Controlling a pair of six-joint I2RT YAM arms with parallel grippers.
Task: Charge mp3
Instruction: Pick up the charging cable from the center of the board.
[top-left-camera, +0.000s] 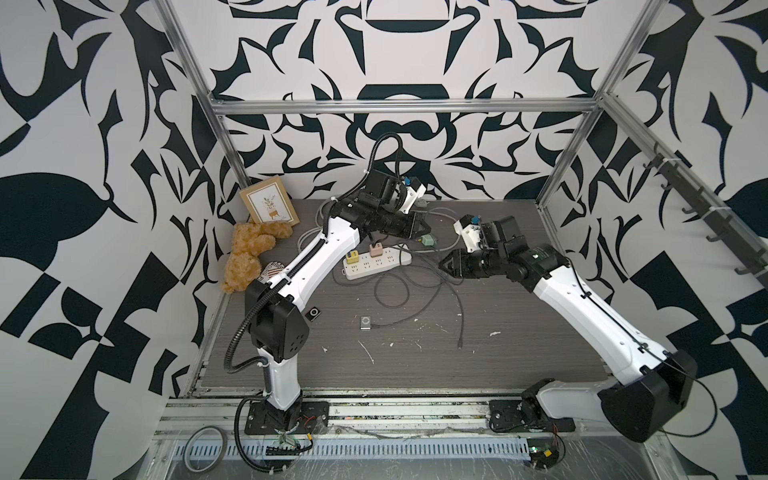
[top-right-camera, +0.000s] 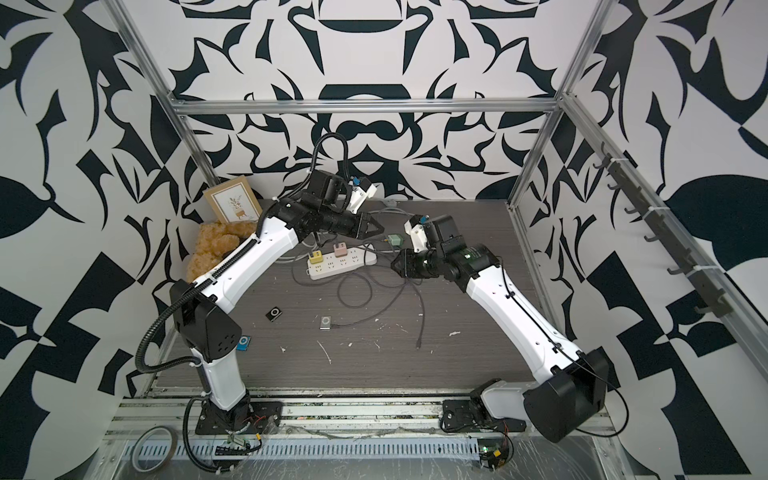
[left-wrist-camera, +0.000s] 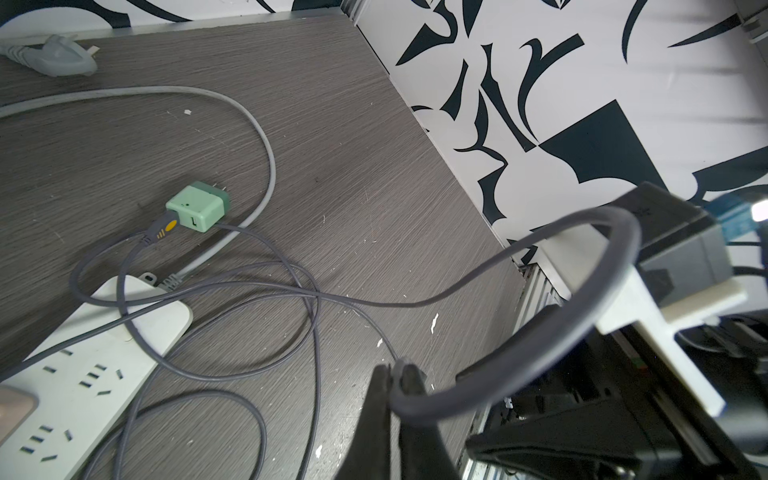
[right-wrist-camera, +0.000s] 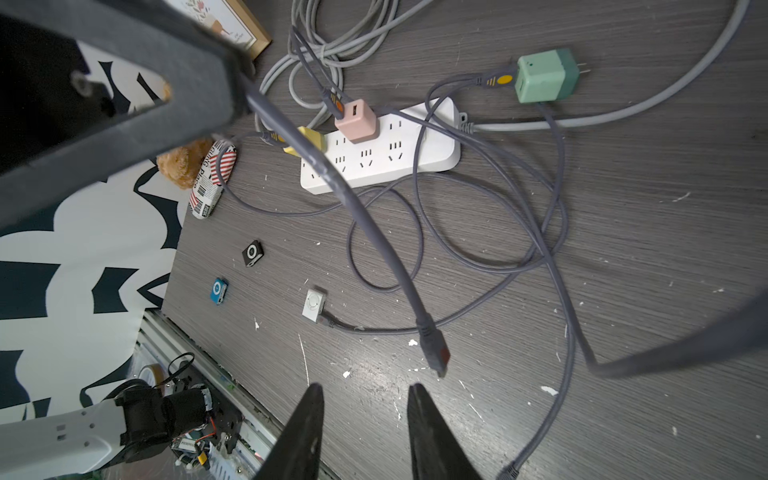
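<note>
Left end effector clamped on grey cable, plug end apparently dangling; right end effector part-open, empty

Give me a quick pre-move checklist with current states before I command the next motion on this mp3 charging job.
1. Hold of left gripper on grey cable: ok, shut on it.
2. Free right gripper: ok, open, nothing between its jaws.
3. The cable's loose connector in sight: ok, just ahead of the right gripper.
4. Cables in black mp3 and blue mp3: not ok, neither has one; silver mp3 does.
5. The green charger in power strip: not ok, lies unplugged, apart from it.
6. Source charger of the held cable: cannot tell, the cables tangle.
</note>
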